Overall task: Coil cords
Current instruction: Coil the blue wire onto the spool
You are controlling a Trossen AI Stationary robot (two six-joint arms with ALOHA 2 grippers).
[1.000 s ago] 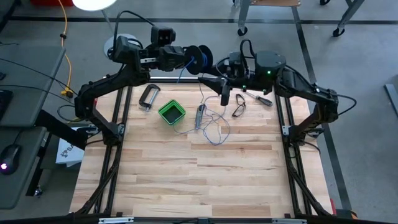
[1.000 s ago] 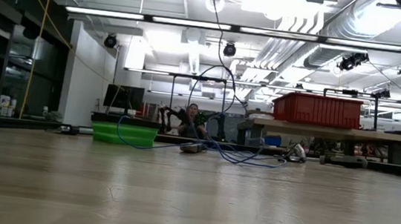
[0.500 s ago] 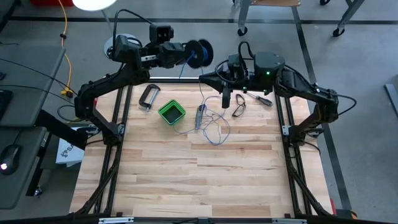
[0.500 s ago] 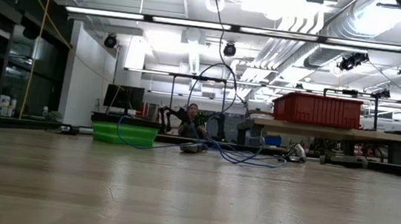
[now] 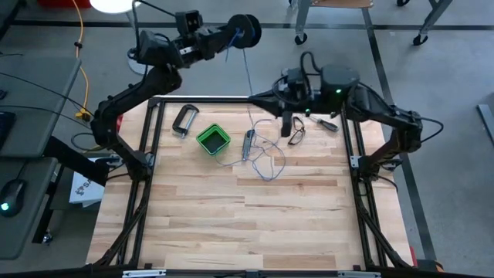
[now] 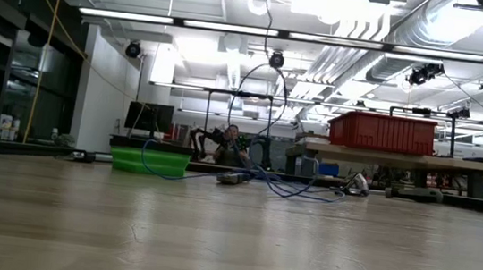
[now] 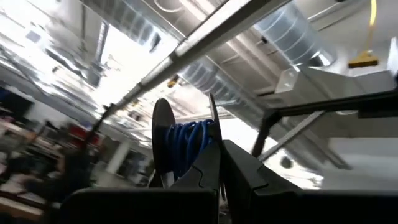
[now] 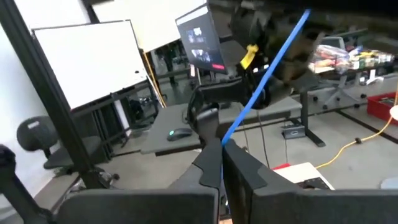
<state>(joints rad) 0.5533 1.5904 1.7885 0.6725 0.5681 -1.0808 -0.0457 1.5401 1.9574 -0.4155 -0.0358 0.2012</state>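
Worktop [image 5: 255, 224] boards lie bare along the near edge; the things sit toward the far half. Nearest of them is a loose tangle of the thin blue-grey wire [image 5: 266, 158], looped on the wood just beside a small grey tool [image 5: 248, 144] and close to the green box [image 5: 213, 139], which stands to the left of the tangle. A metal clamp [image 5: 183, 120] lies farther left and back, well apart from the wire, and a pair of glasses [image 5: 297, 136] rests to the right of the loops with a dark-handled tool [image 5: 326, 123] just behind it. In the low view the same loops [image 6: 285, 186] show at the far edge between the green box [image 6: 150, 161] and the glasses [image 6: 356, 185], with one strand rising up out of the frame. Above the loops the right end effector [image 5: 287, 123] hangs over the far middle of the worktop, fingers clenched on the wire — its wrist view shows the blue strand [image 8: 264, 78] running taut out from between the closed fingertips [image 8: 214, 155]. From there the wire climbs away past the back edge to the spool [image 5: 245, 32], a small dark round reel with blue turns wound on it [image 7: 186, 143]. The left end effector [image 5: 230, 35] is raised high beyond the worktop's far left corner, clamped shut on that spool — the reel stands on edge between its fingers [image 7: 208, 168]. Beyond, on the floor at far left, a yellow cable [image 5: 80, 54] trails away.
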